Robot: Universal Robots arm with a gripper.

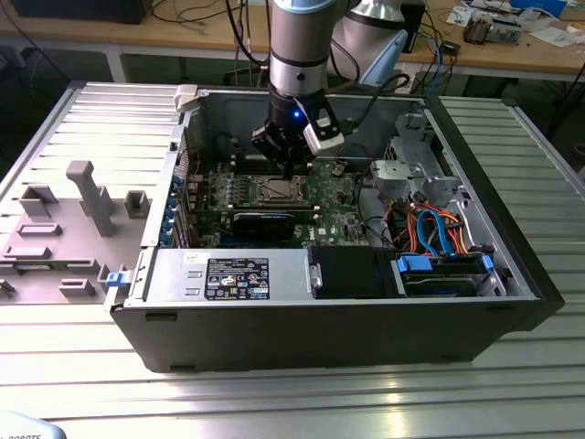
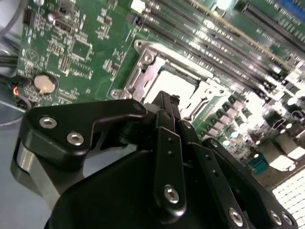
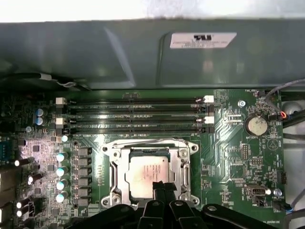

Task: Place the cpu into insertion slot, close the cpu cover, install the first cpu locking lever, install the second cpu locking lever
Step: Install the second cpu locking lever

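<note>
The arm reaches down into an open computer case [image 1: 512,274] that lies on a ribbed metal tabletop [image 1: 302,402], and its pincer [image 1: 291,165] hangs just above the green motherboard [image 1: 329,197], directly over the insertion slot [image 1: 278,191].

In the first wrist view the cpu [image 3: 147,172] sits flat inside the insertion slot [image 3: 110,177] — its pale metal top faces up, framed by the silver cpu cover [image 3: 183,168], which lies down around the chip. The pincer [image 3: 161,188] has its black fingertips pressed together into 1 narrow point, pinching nothing; that point stands over the near edge of the cpu, close above it, though whether it touches cannot be told.

The second wrist view looks past the black linkage of the pincer [image 2: 167,102] — here too the fingers [image 2: 164,112] meet, and the cpu [image 2: 177,86] lies just beyond the tips, inside the cpu cover [image 2: 143,71].

4 long memory slots [image 3: 133,114] run side by side beyond the socket, and a round coin battery [image 3: 256,125] sits off to one side. In the exterior view a grey fixture tray [image 1: 64,229] lies at the exterior view's left of the case.
</note>
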